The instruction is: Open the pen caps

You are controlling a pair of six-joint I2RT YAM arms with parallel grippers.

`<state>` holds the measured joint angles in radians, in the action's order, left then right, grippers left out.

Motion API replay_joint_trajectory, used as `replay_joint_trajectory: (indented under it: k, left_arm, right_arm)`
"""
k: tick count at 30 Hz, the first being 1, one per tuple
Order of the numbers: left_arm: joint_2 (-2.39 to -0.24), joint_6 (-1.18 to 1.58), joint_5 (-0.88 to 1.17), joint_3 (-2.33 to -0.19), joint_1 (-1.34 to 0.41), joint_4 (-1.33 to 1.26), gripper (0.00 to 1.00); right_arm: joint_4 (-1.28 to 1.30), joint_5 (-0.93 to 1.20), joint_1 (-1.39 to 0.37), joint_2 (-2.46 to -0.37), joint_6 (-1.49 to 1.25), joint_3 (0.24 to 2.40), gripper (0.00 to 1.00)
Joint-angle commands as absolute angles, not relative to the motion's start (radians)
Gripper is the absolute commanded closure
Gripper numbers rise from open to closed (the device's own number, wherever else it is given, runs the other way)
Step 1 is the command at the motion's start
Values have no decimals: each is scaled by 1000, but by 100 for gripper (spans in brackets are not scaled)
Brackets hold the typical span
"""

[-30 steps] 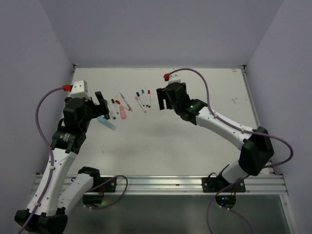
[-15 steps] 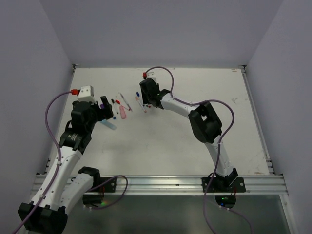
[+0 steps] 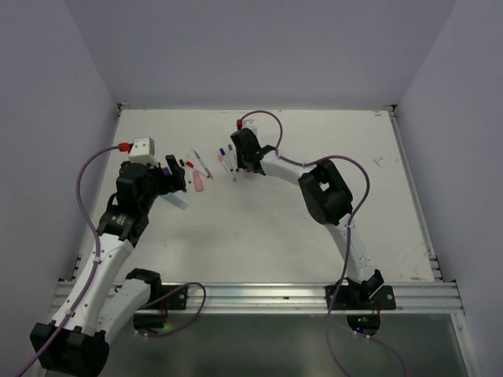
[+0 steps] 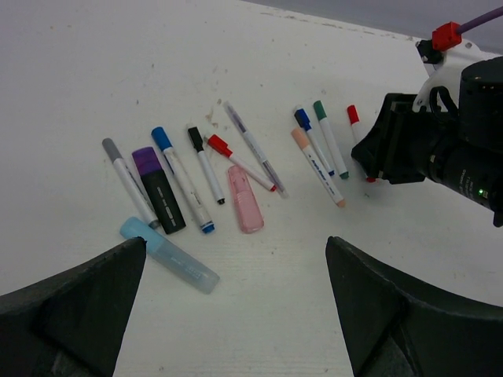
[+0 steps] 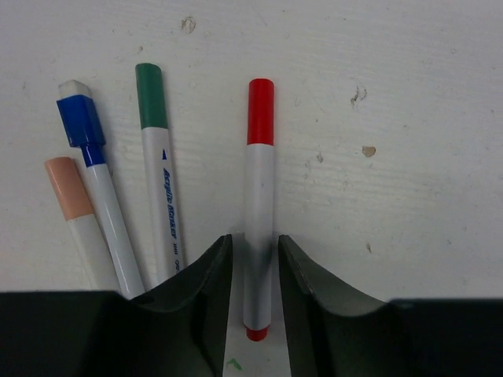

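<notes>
Several capped pens lie in a loose row on the white table (image 3: 314, 204). In the right wrist view, a slim white pen (image 5: 258, 196) with a red cap (image 5: 260, 110) lies between the fingers of my right gripper (image 5: 254, 239). The jaws flank its barrel near the tail with thin gaps, still open. Beside it are a green cap (image 5: 150, 94), a blue cap (image 5: 80, 119) and a peach cap (image 5: 67, 187). My left gripper (image 4: 236, 243) hangs wide open above the table, near a light blue highlighter (image 4: 169, 255) and a pink one (image 4: 244, 196), holding nothing.
Further left lie a purple-capped black highlighter (image 4: 157, 188), a grey-capped pen (image 4: 126, 181), and blue-capped (image 4: 161, 137), black-capped (image 4: 195, 135) and red-capped (image 4: 218, 145) pens. The right arm's wrist (image 4: 409, 149) sits low over the right-hand pens. Walls enclose the table on three sides.
My right arm swung left and came down over the right-hand pens, and its jaws narrowed around the red-capped pen. The left arm shifted only slightly.
</notes>
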<state>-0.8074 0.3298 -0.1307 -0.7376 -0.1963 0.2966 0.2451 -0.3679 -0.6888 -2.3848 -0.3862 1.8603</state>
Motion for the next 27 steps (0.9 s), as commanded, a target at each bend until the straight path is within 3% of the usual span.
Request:
replay_joint_trajectory:
  k: [1, 2, 5, 8, 14, 18, 27]
  left_arm:
    - [-819, 321, -78, -729, -183, 233, 0]
    - [-821, 321, -66, -729, -183, 229, 0]
    - [-844, 333, -6, -730, -183, 207, 0]
    - [-893, 371, 104, -742, -183, 187, 0]
    - [-1028, 515, 284, -796, -235, 83, 0]
    - [-1106, 606, 281, -841, -352, 17, 0]
    - [-1238, 718, 132, -904, -532, -118, 8]
  right_arm:
    - [264, -330, -686, -2317, -417, 1746, 67]
    - [256, -330, -683, -2301, -419, 1718, 76]
    - [212, -324, -673, -2212, -420, 1571, 91]
    - [154, -290, -663, -2091, -391, 1418, 100]
    - [5, -218, -666, -1824, -316, 1129, 100]
    - [-182, -108, -673, -1584, -362, 909, 100]
    - [-432, -5, -712, -1336, -402, 704, 100]
